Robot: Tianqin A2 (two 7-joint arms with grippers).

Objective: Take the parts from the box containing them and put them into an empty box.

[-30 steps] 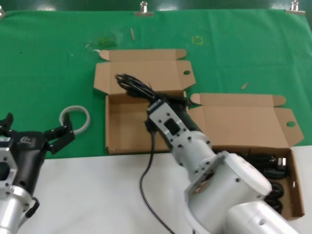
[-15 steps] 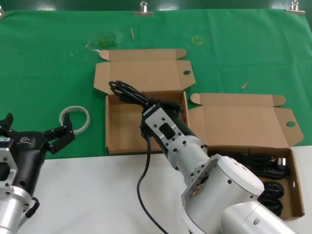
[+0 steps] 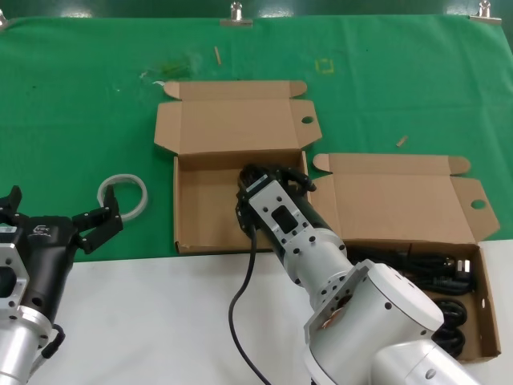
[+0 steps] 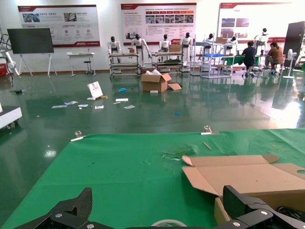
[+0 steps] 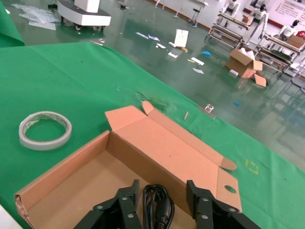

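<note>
Two brown cardboard boxes lie open on the green cloth. The right box (image 3: 401, 200) holds black coiled cables (image 3: 437, 269) in its near part. My right gripper (image 3: 272, 178) is down inside the left box (image 3: 200, 216), near its back right corner. In the right wrist view its fingers (image 5: 128, 200) stand apart, with a black cable bundle (image 5: 159, 207) lying between them on the box floor (image 5: 71, 191) and a gap on one side. The bundle's loops (image 3: 260, 173) show at the gripper's tip. My left gripper (image 3: 60, 207) is parked open and empty at the lower left.
A roll of white tape (image 3: 123, 195) lies on the cloth left of the left box, close to the left gripper, and shows in the right wrist view (image 5: 45, 130). A thin black cord (image 3: 240, 305) trails from the right arm over the white table front.
My right gripper has come down into the left box with the cable bundle, which stuck up toward the lid before. Its fingers now stand apart around it. The left arm has not moved.
</note>
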